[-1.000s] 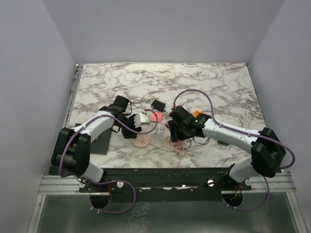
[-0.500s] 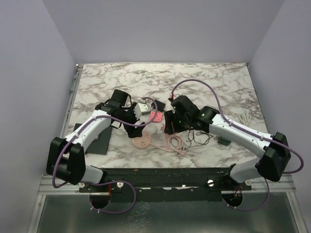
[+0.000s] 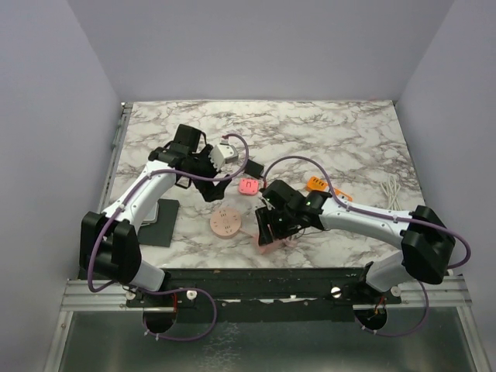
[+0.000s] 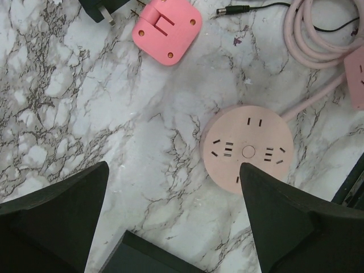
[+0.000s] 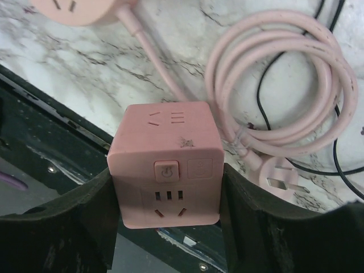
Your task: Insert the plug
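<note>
**Plug.** The three-pin plug (image 5: 278, 181) lies prongs-up on the tabletop (image 3: 310, 132), against the coiled pink cable (image 5: 224, 77). It sits in no socket.

**Change noted.** Over the past second the left pincer (image 4: 173, 168) has spread wide and risen clear. It now hangs empty above the round pink socket (image 4: 248, 149), whose outlets face up, unoccupied. The right pincer (image 5: 168, 193) has swung toward the near edge and now pinches the pink cube socket (image 5: 165, 170) on two sides, switch face up.

**Assessment.** In my judgement the insertion has not begun. The left arm is free and the round socket exposed, but nothing grips the plug.

**Nearby items.** A pink square adapter (image 4: 166, 29), a black adapter (image 4: 105, 7) and a barrel connector (image 4: 233, 9) on thin black wire lie beyond the round socket. An orange item (image 3: 315, 184) and a white cable (image 3: 391, 188) lie to the right, and a black mat (image 3: 159, 217) to the left.

**Surface and room.** The tabletop is white marble-patterned with grey veining, flat and smooth. Plain pale lilac walls (image 3: 256, 46) enclose it on three sides.
</note>
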`<control>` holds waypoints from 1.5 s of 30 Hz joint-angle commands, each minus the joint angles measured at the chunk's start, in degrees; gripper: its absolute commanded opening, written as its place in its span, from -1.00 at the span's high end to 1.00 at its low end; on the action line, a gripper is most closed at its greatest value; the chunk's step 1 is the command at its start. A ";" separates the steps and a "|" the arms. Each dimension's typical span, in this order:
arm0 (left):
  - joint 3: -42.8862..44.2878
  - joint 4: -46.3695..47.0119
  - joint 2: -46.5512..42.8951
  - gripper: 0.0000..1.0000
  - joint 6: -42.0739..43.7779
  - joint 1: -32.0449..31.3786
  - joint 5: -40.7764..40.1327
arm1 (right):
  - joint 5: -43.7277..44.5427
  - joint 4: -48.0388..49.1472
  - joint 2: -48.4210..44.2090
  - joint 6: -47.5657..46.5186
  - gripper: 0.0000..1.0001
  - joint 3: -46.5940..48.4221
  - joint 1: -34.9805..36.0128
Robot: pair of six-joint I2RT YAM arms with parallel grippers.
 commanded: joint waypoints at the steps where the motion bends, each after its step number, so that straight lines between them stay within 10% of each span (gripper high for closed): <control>1: -1.76 -2.10 -0.48 -0.98 4.15 0.24 -0.74 | 1.09 -0.88 -2.23 1.29 0.99 -1.97 -0.33; 14: -12.47 1.25 -1.17 -0.98 15.68 0.37 -6.19 | 12.88 -7.50 -2.73 -4.47 0.99 -1.01 -5.85; 20: -12.99 2.00 -2.48 -0.98 15.75 0.37 -3.10 | 4.75 -8.12 -4.63 -9.02 0.99 2.00 -5.96; 45: 6.77 6.16 8.89 -0.98 -19.96 13.09 -10.50 | -9.03 -2.21 3.13 -15.95 0.99 16.34 -1.83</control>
